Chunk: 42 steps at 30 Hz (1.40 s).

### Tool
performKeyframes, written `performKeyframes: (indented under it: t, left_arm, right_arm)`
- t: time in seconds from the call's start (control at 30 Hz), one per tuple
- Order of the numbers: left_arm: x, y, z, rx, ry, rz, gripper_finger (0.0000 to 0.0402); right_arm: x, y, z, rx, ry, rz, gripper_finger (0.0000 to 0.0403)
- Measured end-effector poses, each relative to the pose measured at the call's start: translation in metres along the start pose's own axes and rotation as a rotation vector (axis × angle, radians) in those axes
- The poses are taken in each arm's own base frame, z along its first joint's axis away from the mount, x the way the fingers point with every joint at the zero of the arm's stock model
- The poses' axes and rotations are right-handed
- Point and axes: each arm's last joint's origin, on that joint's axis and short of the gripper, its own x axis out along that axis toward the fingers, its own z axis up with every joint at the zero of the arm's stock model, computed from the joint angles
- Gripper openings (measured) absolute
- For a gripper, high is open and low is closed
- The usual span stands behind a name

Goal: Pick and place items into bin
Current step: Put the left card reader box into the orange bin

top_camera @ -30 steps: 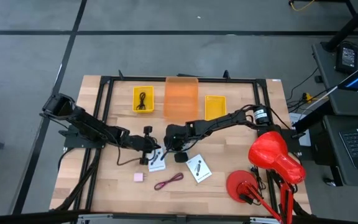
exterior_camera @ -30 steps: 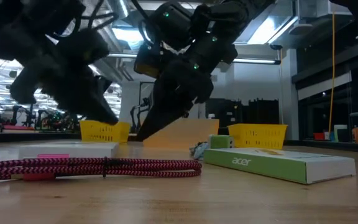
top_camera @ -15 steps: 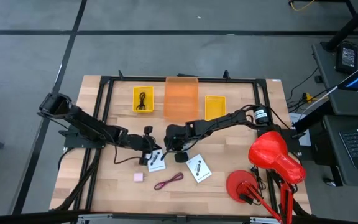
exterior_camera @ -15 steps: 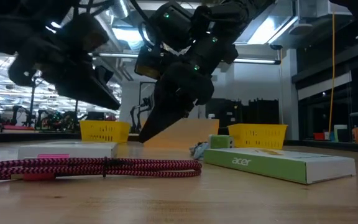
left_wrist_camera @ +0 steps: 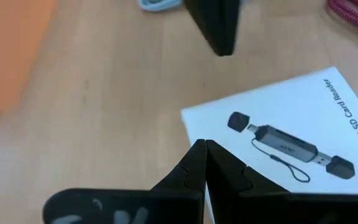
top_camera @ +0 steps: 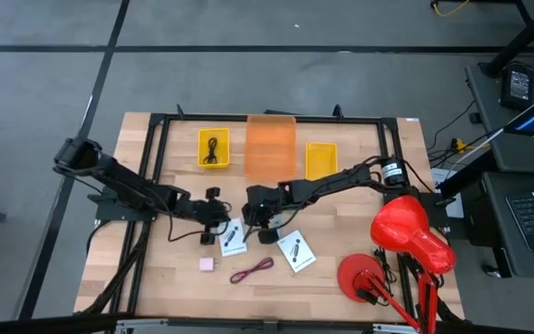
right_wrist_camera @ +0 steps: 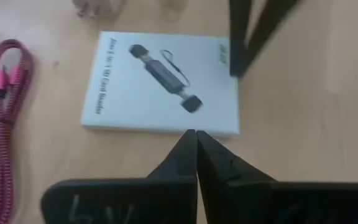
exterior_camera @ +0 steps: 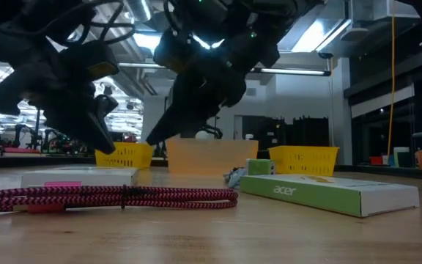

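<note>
Bench [top_camera: 156, 269] seen from above, left to right. The left gripper [top_camera: 219, 217], fingers pressed together and holding nothing, is hovering at the left edge of one white card [top_camera: 234, 238]. The pink square [top_camera: 208, 263] and maroon cord [top_camera: 253, 270] are lying nearer the bench's front edge. The right gripper [top_camera: 254, 215], likewise closed and empty, is hanging just right of that card. A second white card [top_camera: 295, 250] is lying right of centre. Three bins are standing along the far edge: yellow bin [top_camera: 215, 148] holding the black cord [top_camera: 213, 147], orange bin [top_camera: 271, 147], second yellow bin [top_camera: 321, 160].
</note>
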Motion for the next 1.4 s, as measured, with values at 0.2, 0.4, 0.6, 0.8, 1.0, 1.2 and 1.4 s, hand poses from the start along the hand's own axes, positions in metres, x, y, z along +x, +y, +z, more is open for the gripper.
performKeyframes:
  t: [0.2, 0.4, 0.6, 0.8, 1.0, 1.2, 1.4]
  left_arm:
    - [0.002, 0.0, -0.001, -0.007, 0.015, -0.01, 0.0002]
    - [0.002, 0.0, -0.002, -0.019, 0.021, -0.024, 0.0002]
    - [0.002, 0.001, -0.006, -0.043, 0.06, -0.019, 0.0002]
    - [0.002, 0.0, -0.006, -0.044, 0.062, -0.023, 0.0002]
    - [0.01, -0.001, -0.009, -0.053, 0.091, -0.024, 0.0002]
    - [0.015, 0.003, -0.01, -0.076, 0.102, -0.01, 0.0002]
    - [0.016, 0.009, -0.012, -0.134, 0.111, -0.018, 0.0002]
  right_arm:
    - [-0.004, 0.008, 0.008, -0.033, -0.041, 0.006, 0.0]
    - [-0.004, 0.009, 0.009, -0.033, -0.044, 0.008, 0.0]
    - [-0.004, 0.009, 0.009, -0.029, -0.046, 0.008, 0.0]
    - [-0.004, 0.009, 0.009, -0.029, -0.048, 0.007, 0.0]
    - [-0.004, 0.009, 0.009, -0.03, -0.048, 0.007, 0.0]
    - [-0.004, 0.009, 0.009, -0.029, -0.048, 0.007, 0.0]
    - [-0.004, 0.013, 0.01, -0.04, -0.048, 0.013, 0.0]
